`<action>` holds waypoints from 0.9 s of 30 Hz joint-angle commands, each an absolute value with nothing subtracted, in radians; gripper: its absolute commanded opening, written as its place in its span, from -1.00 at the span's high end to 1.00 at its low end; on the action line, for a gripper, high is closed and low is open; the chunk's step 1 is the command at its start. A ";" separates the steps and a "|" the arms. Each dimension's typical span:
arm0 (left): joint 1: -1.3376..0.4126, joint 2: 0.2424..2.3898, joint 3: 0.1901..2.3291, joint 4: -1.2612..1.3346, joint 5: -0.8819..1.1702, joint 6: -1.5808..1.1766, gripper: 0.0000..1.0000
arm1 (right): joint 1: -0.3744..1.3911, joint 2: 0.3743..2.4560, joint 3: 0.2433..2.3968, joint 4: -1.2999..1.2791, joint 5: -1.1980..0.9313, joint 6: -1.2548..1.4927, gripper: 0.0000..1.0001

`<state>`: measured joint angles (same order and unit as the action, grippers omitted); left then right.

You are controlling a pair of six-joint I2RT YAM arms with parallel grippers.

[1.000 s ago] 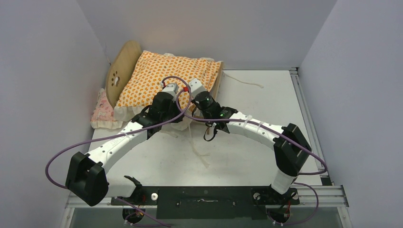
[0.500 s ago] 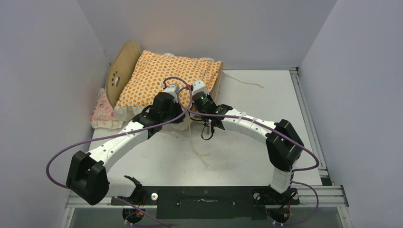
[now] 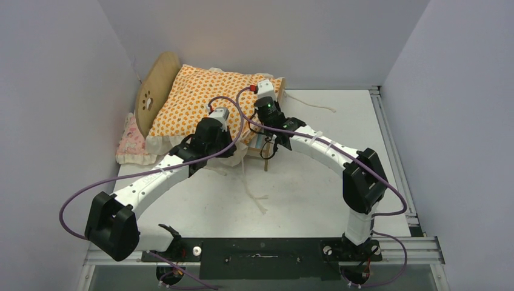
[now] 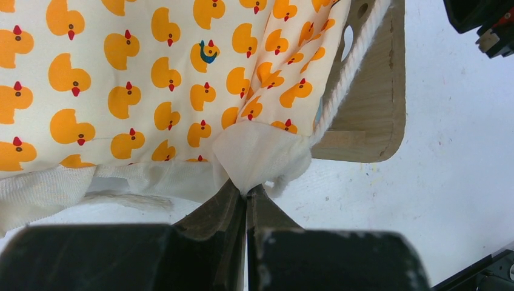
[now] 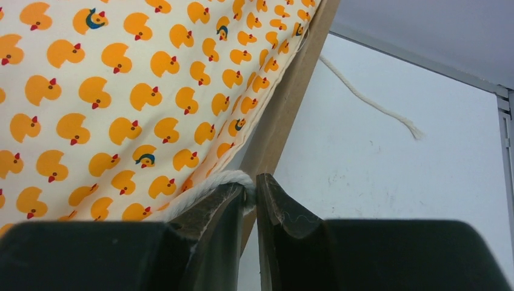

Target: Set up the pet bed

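Note:
The pet bed stands at the back left; its rounded headboard (image 3: 151, 91) has a paw cutout, and its footboard (image 3: 279, 97) is on the right. The duck-patterned cushion (image 3: 206, 97) lies on it. My left gripper (image 4: 247, 194) is shut on the cushion's white ruffle corner (image 4: 257, 154), next to the footboard (image 4: 376, 109). My right gripper (image 5: 250, 191) has a white rope (image 5: 206, 188) between its fingers at the footboard's edge (image 5: 285, 109). In the top view the left gripper sits near the bed's near right corner and the right one farther back along the footboard, fingers hidden under the wrists.
A pink frilled pillow (image 3: 130, 142) lies against the left wall beside the headboard. A loose rope end (image 3: 312, 102) trails on the table right of the footboard, and more rope (image 3: 251, 188) lies in front of the bed. Walls close in on the left, back and right.
My right gripper has moved back and up along the footboard with the rope in it. A wooden leg and striped fabric now show below it. The left arm has stayed put.

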<state>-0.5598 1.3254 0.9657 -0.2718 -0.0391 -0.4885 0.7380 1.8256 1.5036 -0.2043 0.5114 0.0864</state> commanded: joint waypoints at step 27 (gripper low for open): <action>-0.564 1.342 1.068 -0.281 -0.014 -0.452 -0.16 | 0.830 1.545 1.218 -0.286 0.368 0.352 -0.59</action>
<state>-0.5613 1.3422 0.9932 -0.2771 -0.0158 -0.4599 0.8295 1.6554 1.3094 -0.3920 0.4541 0.2951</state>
